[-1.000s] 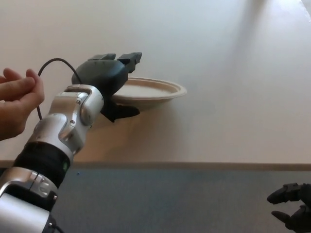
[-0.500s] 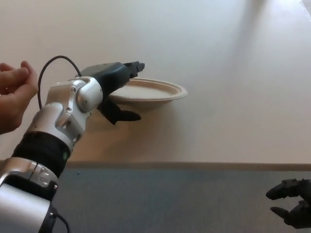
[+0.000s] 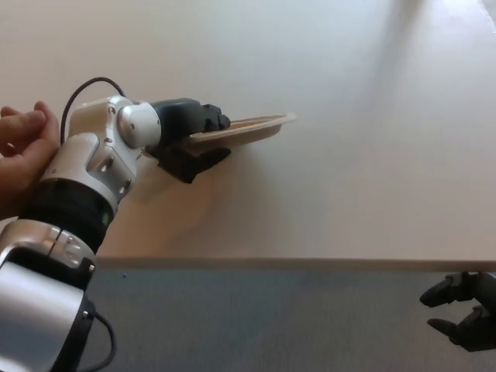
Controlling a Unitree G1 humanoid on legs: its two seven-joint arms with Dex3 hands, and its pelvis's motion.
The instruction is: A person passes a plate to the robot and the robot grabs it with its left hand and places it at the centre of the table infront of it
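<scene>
A beige paper plate (image 3: 252, 126) hangs over the white table (image 3: 349, 155), seen almost edge-on and tilted. My left hand (image 3: 190, 136) is shut on the plate's left rim, fingers above and thumb below. The silver forearm reaches in from the lower left. My right hand (image 3: 463, 308) sits low at the bottom right corner, off the table, its fingers apart and holding nothing.
A person's hand (image 3: 23, 159) rests curled at the left edge, close beside my left forearm. A black cable (image 3: 77, 97) loops above the wrist. The table's front edge (image 3: 310, 263) runs across the picture, with grey floor below it.
My left wrist has rolled, tipping the plate from a shallow top view to nearly edge-on and lifting it slightly. The person's hand has stayed at the left edge.
</scene>
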